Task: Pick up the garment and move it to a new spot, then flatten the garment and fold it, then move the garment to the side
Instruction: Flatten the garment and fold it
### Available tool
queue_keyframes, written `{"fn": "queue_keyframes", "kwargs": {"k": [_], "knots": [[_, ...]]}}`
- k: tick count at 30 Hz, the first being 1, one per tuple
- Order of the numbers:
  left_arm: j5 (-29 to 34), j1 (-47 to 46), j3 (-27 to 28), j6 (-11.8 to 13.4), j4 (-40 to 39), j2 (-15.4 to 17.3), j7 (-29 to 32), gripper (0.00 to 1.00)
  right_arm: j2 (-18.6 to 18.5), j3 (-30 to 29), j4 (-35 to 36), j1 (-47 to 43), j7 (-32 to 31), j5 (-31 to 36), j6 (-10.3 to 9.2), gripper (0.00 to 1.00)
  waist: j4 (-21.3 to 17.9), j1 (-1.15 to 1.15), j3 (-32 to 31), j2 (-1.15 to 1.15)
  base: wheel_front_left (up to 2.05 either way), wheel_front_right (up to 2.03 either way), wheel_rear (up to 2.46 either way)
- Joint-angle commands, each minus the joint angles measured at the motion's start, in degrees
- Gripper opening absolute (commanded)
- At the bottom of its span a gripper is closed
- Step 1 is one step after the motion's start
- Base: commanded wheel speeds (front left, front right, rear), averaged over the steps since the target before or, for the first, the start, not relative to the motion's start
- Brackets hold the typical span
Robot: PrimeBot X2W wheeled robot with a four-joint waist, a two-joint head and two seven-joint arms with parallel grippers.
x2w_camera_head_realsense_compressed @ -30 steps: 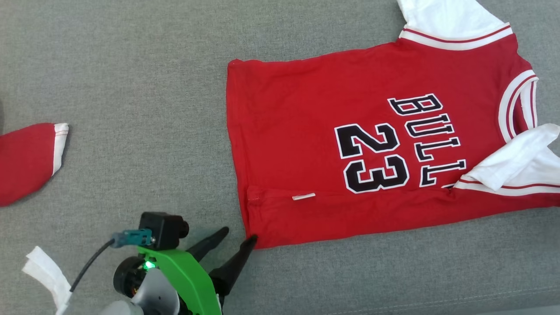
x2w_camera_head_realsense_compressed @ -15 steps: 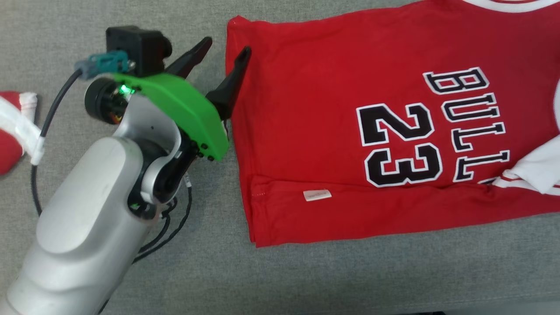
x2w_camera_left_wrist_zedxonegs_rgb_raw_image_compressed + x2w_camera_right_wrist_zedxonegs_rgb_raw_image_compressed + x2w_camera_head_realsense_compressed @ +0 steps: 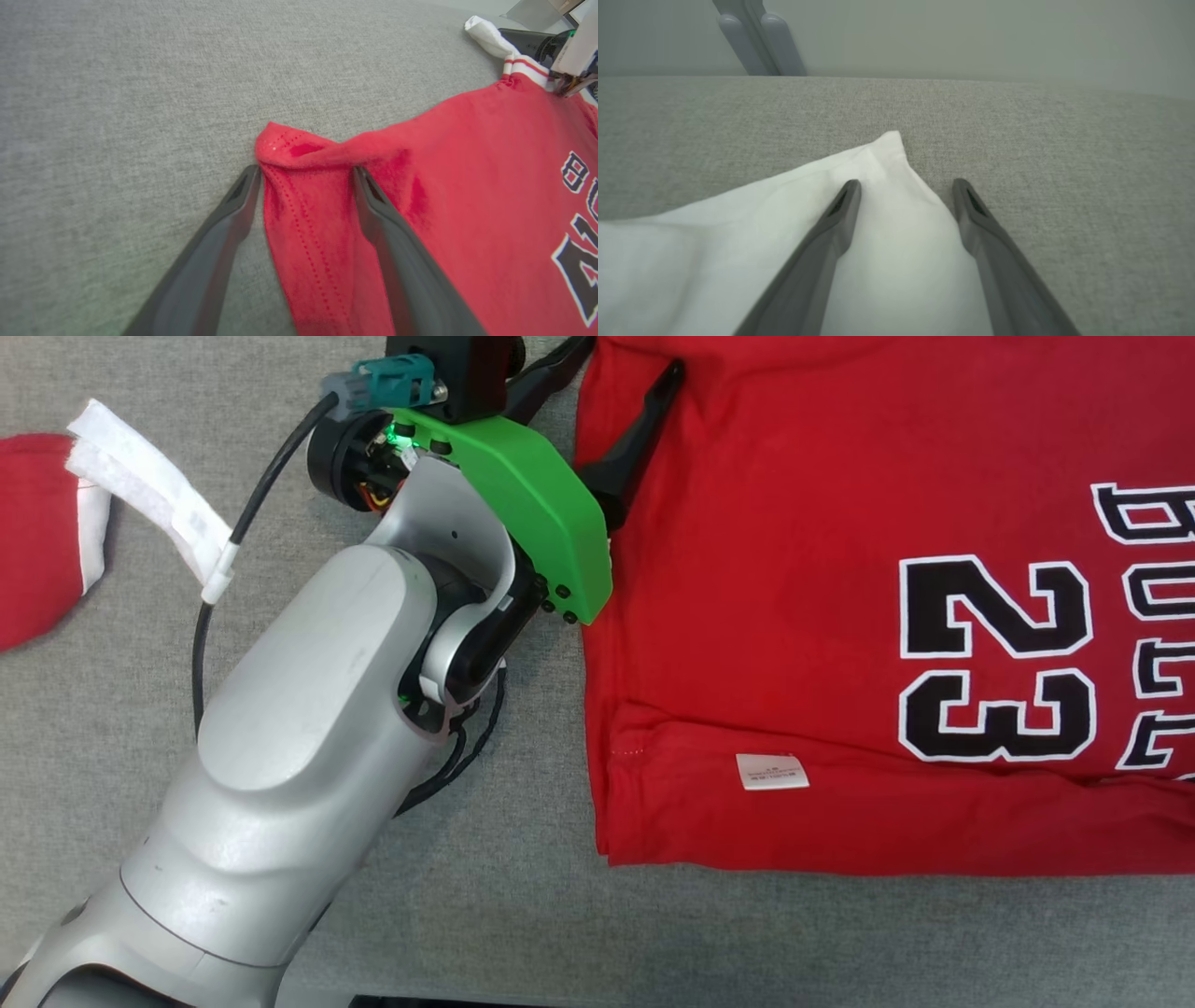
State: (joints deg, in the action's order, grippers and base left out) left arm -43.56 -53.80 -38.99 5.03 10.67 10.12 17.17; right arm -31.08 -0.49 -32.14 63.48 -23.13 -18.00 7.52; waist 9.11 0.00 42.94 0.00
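Red jersey [image 3: 840,569] lies flat at frame right on a grey cloth surface [image 3: 523,915], near edge folded over; at top centre, open left fingers [image 3: 627,355] straddle its far hem corner [image 3: 285,144], open right fingers [image 3: 906,183] flank a white sleeve [image 3: 887,224]; more folding and the move aside not yet done

Red garment [image 3: 794,569] with black-white numerals, grey surface [image 3: 747,943], green bracket [image 3: 532,504]

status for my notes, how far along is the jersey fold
Done: jersey lies mostly flat, one long edge turned over. In hand: open left gripper straddles its hem corner, open right gripper over a white sleeve. To do: grasp, fold, move aside.
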Motion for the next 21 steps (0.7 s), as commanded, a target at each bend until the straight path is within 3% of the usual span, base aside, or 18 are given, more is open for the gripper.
{"fn": "queue_keyframes", "kwargs": {"k": [1,8,10,11,12,13,14,15,16,17,21], "knots": [[0.23,-0.26,-0.09,0.13,1.62,0.48,0.49,1.00,0.55,0.50,-1.90,0.18,0.47,-0.02,-0.07,1.00,0.31,0.00,0.55,0.00,0.00,0.00,0.00],[0.23,-1.84,-0.17,-0.26,3.23,-0.07,0.06,1.00,1.01,4.24,-5.82,2.96,2.54,-1.80,-0.02,1.00,-0.10,0.00,0.01,0.00,0.00,0.00,0.00],[0.26,-2.24,-0.24,-0.50,3.35,0.00,0.20,1.00,1.00,5.35,-6.17,3.66,2.52,-2.68,-0.02,0.86,-0.27,0.00,0.07,0.00,0.00,0.00,0.00],[0.15,-2.39,-0.27,-0.67,3.40,-0.01,0.27,1.00,0.99,5.98,-6.25,3.95,2.50,-3.17,-0.02,0.70,-0.36,0.00,0.10,0.00,0.00,0.00,0.00],[0.02,-2.57,-0.45,-0.97,3.51,-0.03,0.41,1.00,0.95,6.80,-6.33,4.11,2.47,-3.73,-0.02,0.45,-0.47,0.00,0.08,0.00,0.00,0.00,0.00],[-0.08,-2.59,-0.63,-1.16,3.64,-0.08,0.52,1.00,0.93,7.31,-6.44,4.12,2.61,-4.17,-0.03,0.35,-0.56,0.00,-0.03,0.00,0.00,0.00,0.00],[-0.34,-2.49,-0.96,-1.55,3.97,-0.26,0.83,1.00,1.03,8.18,-6.59,4.01,2.57,-4.96,-0.03,0.14,-0.69,0.00,-0.26,0.00,0.00,0.00,0.00],[-0.45,-2.40,-1.38,-1.87,4.22,-0.37,1.13,0.72,1.11,9.06,-6.55,3.79,2.31,-5.65,-0.03,0.00,-0.80,0.00,-0.48,0.00,0.00,0.00,0.00],[-0.68,-2.28,-1.60,-2.19,4.46,-0.59,1.09,0.21,1.05,10.11,-6.37,3.46,2.08,-6.68,-0.03,0.00,-0.95,0.00,-0.72,0.00,0.00,0.00,0.00],[-0.85,-2.26,-1.74,-2.47,4.64,-0.68,1.09,0.00,0.87,10.85,-6.20,3.21,2.13,-7.54,-0.02,0.00,-1.09,0.00,-0.90,0.00,0.00,0.00,0.00],[-0.48,-2.71,-1.51,-2.86,4.67,-0.23,0.24,0.00,-0.69,11.87,-5.05,3.60,4.64,-9.91,-0.04,0.00,-1.65,0.00,-1.47,0.00,0.00,0.00,0.00]]}}
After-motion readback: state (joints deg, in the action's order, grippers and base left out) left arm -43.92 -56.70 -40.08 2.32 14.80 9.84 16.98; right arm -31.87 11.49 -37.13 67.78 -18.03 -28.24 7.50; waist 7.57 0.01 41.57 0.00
